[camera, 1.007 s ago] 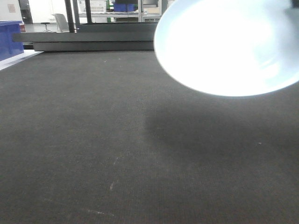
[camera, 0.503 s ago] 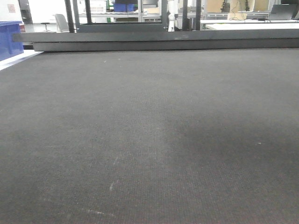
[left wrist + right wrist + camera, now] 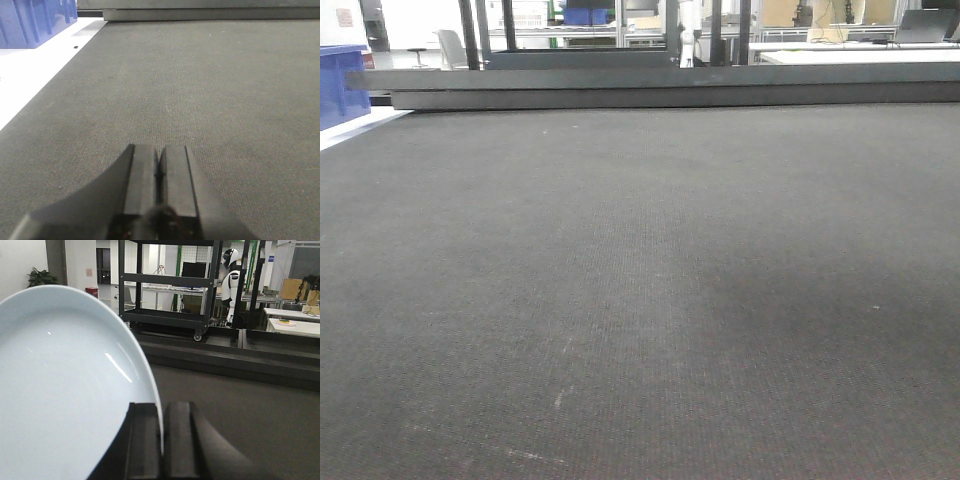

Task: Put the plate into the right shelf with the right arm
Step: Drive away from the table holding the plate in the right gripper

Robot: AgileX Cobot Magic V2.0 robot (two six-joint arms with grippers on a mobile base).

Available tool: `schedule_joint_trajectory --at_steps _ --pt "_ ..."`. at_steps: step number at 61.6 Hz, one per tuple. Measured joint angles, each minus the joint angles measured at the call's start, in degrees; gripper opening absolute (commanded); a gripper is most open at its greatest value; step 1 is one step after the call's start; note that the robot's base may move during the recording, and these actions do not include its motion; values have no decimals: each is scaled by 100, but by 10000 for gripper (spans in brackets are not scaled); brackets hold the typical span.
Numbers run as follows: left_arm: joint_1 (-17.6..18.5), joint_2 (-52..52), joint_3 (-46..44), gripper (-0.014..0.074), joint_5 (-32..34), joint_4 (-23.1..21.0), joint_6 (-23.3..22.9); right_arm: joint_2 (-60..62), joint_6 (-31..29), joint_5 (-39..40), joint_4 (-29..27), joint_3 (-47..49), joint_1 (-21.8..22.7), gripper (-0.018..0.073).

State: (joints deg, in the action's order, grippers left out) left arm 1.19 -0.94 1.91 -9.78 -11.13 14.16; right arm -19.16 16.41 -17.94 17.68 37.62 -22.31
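Item: plate, white, round, carried on edge in the right gripper.
Detail: in the right wrist view the plate stands upright, its rim pinched between the two black fingers, which are closed to a narrow slit on it. The disc lies in line with the fingers. It rises up and to the left of the grip, and one glossy broad face is turned leftward. It hangs clear of the dark table, with a black wheeled cart and a white humanoid figure well beyond. The left gripper has its pads pressed together on nothing and sits low over the table surface. A blue bin stands off the far left corner.
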Motion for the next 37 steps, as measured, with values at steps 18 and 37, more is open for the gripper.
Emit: schedule_joint_trajectory --at_steps 18,37 --pt "0 0 0 -47 0 0 0 0 0 -10 0 0 0 38" --pt "0 0 0 -47 0 0 0 0 0 -10 0 0 0 38"
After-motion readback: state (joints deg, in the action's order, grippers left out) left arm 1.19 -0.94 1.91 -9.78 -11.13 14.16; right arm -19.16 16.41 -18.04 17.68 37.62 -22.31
